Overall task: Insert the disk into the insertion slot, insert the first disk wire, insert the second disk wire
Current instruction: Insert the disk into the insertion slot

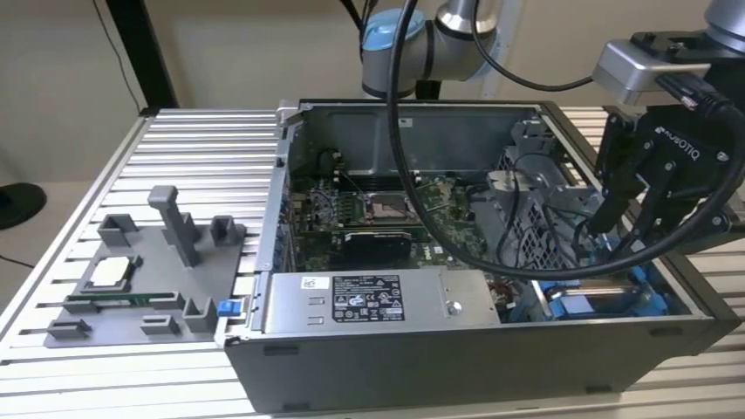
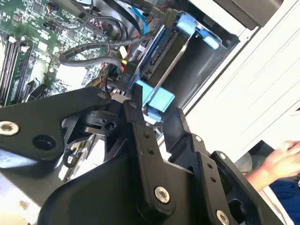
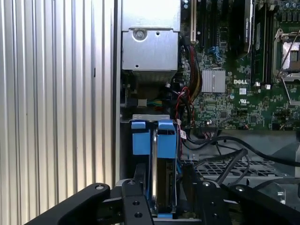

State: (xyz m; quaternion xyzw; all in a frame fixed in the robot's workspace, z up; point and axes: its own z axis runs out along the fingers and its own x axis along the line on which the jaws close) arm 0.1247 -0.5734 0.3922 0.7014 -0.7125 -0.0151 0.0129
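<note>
The end effector (image 2: 157, 104) is open and isn't gripping the disk (image 3: 161, 154) by its blue carrier. The disk sits on edge in the insertion slot (image 2: 206, 56), in the corner of the computer case (image 1: 466, 367) nearest the worktop's (image 1: 198, 148) edge on the exterior view's right.

A tilted carrier could jam against the cage walls. The loose cables (image 3: 220, 154) just beside it could snag a finger or get trapped.

The case also holds the motherboard (image 3: 225, 98) and power supply box (image 1: 372, 301). The bay past the disk looks empty.
</note>
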